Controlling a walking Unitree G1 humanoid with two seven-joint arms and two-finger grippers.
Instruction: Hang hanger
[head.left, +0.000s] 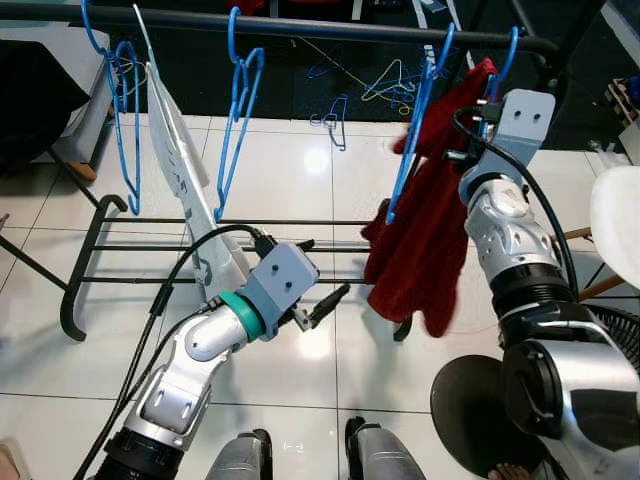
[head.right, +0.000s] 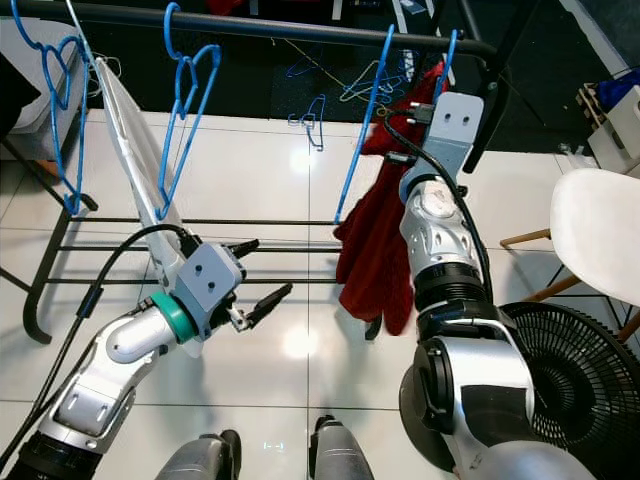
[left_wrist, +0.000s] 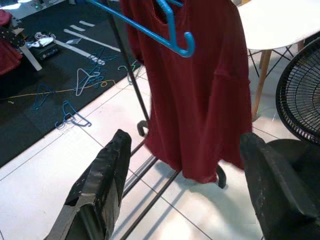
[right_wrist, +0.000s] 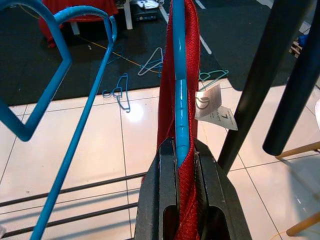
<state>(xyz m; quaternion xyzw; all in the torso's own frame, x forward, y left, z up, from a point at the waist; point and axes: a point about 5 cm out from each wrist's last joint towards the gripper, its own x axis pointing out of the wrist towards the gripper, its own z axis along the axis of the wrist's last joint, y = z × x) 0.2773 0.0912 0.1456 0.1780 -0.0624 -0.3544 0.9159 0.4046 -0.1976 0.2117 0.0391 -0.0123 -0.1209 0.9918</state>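
A black rail runs across the top of a clothes rack. My right gripper is raised to the rail's right end and is shut on a blue hanger carrying a red garment. That hanger's hook curves over the rail; I cannot tell whether it rests on it. An empty blue hanger hangs just left of the garment. My left gripper is open and holds nothing, low in front of the rack. Its fingers point toward the red garment.
Further left on the rail hang a blue hanger, a white garment and one more blue hanger. Loose hangers lie on the dark floor behind. A white chair and a black fan stand at the right.
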